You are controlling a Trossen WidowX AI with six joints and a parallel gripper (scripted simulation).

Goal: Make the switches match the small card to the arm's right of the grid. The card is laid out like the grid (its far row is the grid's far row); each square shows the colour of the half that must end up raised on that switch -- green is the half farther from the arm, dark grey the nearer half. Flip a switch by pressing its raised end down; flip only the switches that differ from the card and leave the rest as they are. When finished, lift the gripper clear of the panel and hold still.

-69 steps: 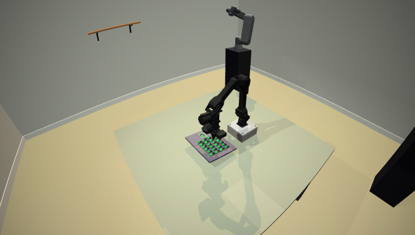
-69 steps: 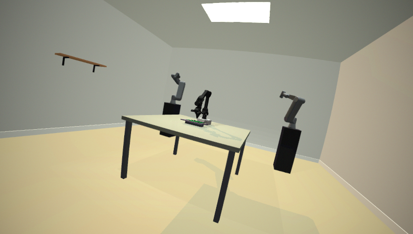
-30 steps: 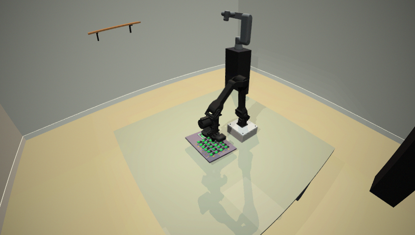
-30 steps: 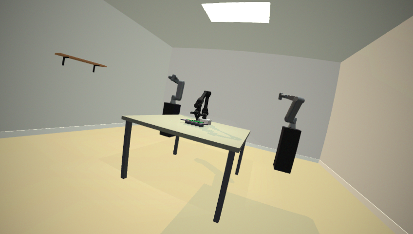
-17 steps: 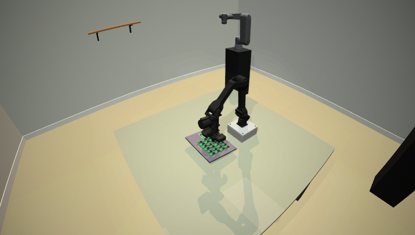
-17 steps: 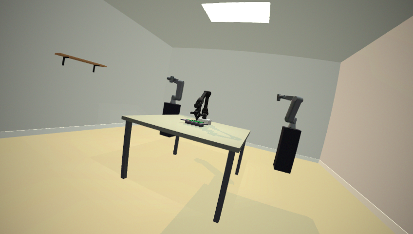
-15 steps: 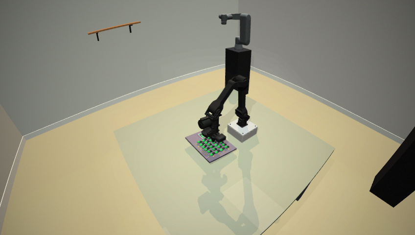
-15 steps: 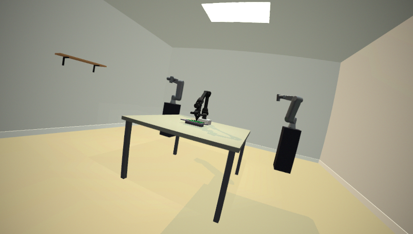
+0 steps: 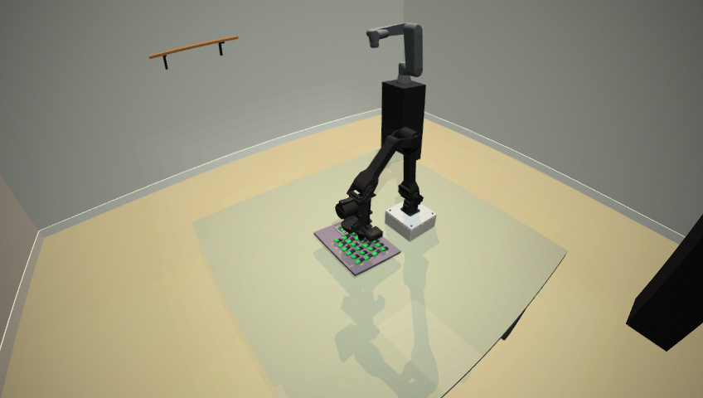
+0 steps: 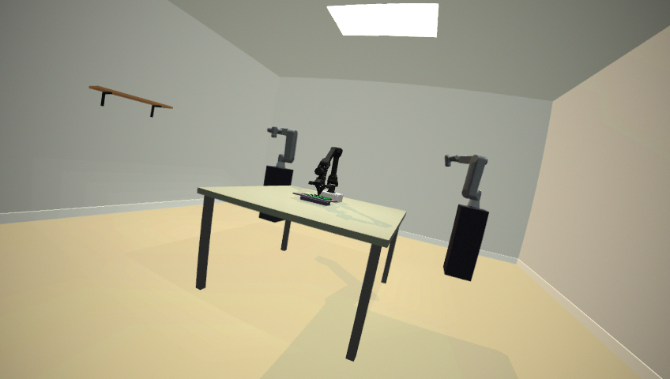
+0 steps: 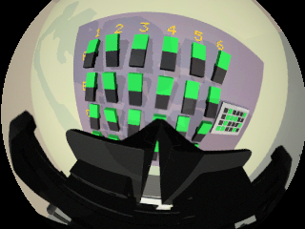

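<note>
Tight spot over the panel

My closed gripper (image 11: 159, 129) sits low among the packed switches (image 11: 136, 88), raised halves all around; card (image 11: 232, 118) just right. Table (image 9: 473, 276) towards the near edge and corners looks open.
</note>
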